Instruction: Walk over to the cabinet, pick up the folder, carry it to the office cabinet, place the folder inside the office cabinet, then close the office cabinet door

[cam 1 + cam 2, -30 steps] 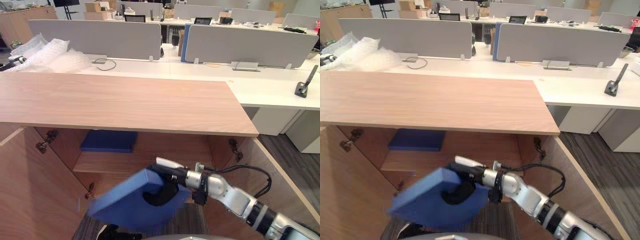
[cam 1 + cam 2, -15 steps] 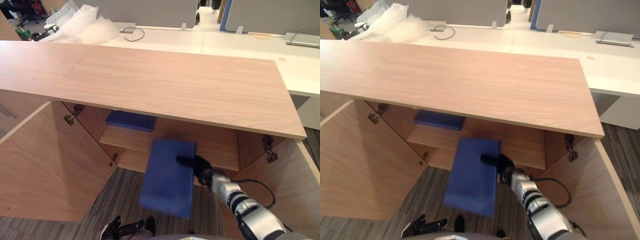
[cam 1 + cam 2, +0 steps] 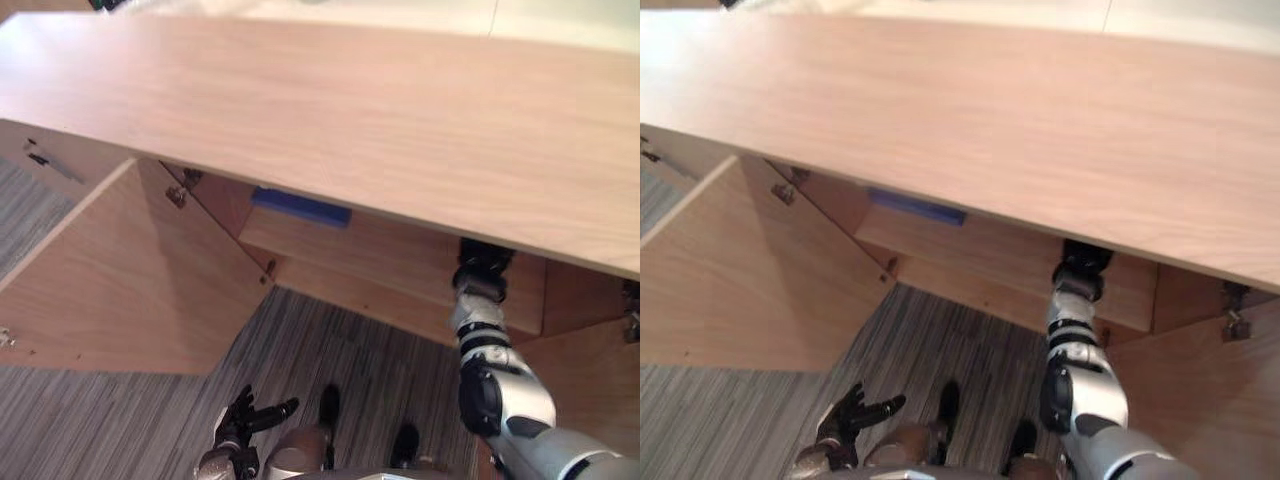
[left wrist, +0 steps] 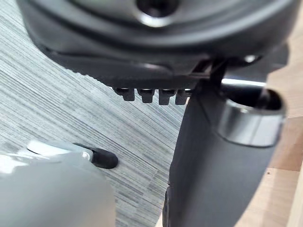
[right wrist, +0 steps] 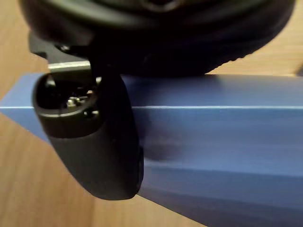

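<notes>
Nearest, in front of the light wooden office cabinet, the dark left hand is hung low over the grey striped carpet. Its fingers are loose and spread, with nothing held, and it is judged to be kept free for the door. The cabinet's wooden left door is swung wide open, so the opening is left clear. Further in, under the cabinet's top board, the flat blue plastic folder is clamped by the dark right hand, thumb laid across its upper face. The folder is held flat, probably so it can be slid onto the cabinet's inner shelf. Deepest, toward the cabinet's left side, a second blue folder is laid on that shelf.
</notes>
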`<state>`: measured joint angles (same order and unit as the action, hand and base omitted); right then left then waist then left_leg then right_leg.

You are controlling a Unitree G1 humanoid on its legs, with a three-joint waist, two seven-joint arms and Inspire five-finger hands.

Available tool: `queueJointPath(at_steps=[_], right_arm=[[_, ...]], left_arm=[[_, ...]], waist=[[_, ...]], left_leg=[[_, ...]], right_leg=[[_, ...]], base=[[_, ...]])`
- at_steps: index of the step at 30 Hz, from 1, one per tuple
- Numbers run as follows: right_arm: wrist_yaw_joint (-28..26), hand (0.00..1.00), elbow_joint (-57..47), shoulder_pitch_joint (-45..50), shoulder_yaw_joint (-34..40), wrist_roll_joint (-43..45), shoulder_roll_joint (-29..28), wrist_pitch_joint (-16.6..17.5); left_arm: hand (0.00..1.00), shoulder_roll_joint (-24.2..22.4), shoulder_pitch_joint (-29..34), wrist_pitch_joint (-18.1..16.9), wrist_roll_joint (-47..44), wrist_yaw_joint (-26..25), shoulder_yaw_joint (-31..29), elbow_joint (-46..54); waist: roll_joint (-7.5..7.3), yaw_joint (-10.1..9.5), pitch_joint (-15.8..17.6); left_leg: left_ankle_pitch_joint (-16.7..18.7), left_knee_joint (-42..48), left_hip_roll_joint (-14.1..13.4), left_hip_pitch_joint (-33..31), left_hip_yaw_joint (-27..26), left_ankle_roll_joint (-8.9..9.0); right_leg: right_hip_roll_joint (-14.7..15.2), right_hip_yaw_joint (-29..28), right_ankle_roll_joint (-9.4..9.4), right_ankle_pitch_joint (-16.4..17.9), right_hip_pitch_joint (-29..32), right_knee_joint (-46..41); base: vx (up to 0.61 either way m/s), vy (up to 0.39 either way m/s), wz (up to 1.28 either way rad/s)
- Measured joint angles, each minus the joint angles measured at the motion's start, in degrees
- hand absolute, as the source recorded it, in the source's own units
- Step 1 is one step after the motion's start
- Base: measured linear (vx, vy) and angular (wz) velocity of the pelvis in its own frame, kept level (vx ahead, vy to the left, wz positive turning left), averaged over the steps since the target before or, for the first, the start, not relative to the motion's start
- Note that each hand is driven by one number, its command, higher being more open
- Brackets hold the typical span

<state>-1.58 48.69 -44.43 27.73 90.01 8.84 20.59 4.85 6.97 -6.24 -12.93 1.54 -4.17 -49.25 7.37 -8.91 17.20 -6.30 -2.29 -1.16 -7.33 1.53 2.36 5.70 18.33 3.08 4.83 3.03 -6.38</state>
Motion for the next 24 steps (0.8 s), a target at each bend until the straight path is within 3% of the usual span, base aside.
queueJointPath(at_steps=[3, 4, 6, 9, 12, 17, 24], right_arm=[[4.74, 0.0, -1.88, -6.05, 3.14, -1.05, 3.64, 2.07], [6.79, 0.0, -4.6, -7.31, 3.35, -2.31, 4.09, 2.2], [8.12, 0.0, -5.85, -8.52, 3.89, -2.37, 4.07, 2.28], [11.51, 0.0, -6.9, -13.43, 3.55, -2.89, 4.26, 2.0], [14.41, 0.0, -6.83, -16.44, 1.51, -4.68, 5.4, 1.66], [18.09, 0.0, -2.46, -21.23, -4.77, -5.39, 7.61, -1.74], [20.59, 0.0, 5.13, -26.34, -12.94, -7.18, 8.78, -2.39]], left_arm=[[1.0, 0.78, -1.6, 0.04, -0.82, -0.63, 0.38, 0.22], [1.0, 0.8, -1.84, 0.0, -2.62, -1.17, 0.47, 1.27], [1.0, 0.73, -1.76, -0.01, -3.45, -1.19, 0.56, 2.02], [1.0, 0.56, -1.49, -1.09, -5.22, -1.17, 0.49, 4.38], [1.0, 0.91, -1.66, -2.05, -5.63, -1.25, 0.53, 6.28], [1.0, 1.12, -1.98, -2.7, -6.88, -1.57, 0.52, 8.51], [1.0, 1.1, -2.53, -3.21, -7.31, -1.88, 0.61, 8.61]], waist=[[-0.03, -0.15, 3.71], [0.0, -0.2, 4.93], [0.33, -0.36, 5.37], [1.39, -0.56, 5.86], [1.88, -0.24, 6.35], [2.57, -0.28, 6.94], [2.62, -0.15, 6.96]], left_leg=[[0.83, 6.08, 0.1, -6.38, -1.16, 0.9], [3.59, 12.78, -0.34, -10.93, -2.07, 0.41], [6.43, 18.94, -1.08, -14.61, -2.62, -0.01], [12.27, 32.69, -4.67, -23.87, -5.7, -0.77], [14.35, 40.72, -6.43, -30.8, -6.93, -0.67], [15.57, 47.41, -7.28, -37.52, -6.12, -0.71], [14.35, 47.01, -7.41, -39.39, -7.11, -1.16]], right_leg=[[2.11, 0.17, -0.73, 3.74, 7.94, -10.82], [2.81, 0.88, -1.38, 5.92, 11.31, -16.18], [3.08, 1.58, -2.04, 7.81, 13.53, -20.19], [4.44, 3.59, -3.69, 13.17, 20.45, -30.78], [6.39, 4.1, -4.34, 16.95, 26.87, -39.74], [7.86, 5.05, -5.65, 19.24, 32.9, -46.9], [9.3, 5.74, -6.41, 19.69, 35.31, -48.83]], base=[[-0.18, -0.012, 0.09], [-0.17, -0.074, 0.17], [-0.15, -0.099, 0.09], [-0.2, -0.145, 0.01], [-0.16, -0.108, 0.11], [-0.11, -0.026, 0.01], [-0.09, -0.002, 0.06]])
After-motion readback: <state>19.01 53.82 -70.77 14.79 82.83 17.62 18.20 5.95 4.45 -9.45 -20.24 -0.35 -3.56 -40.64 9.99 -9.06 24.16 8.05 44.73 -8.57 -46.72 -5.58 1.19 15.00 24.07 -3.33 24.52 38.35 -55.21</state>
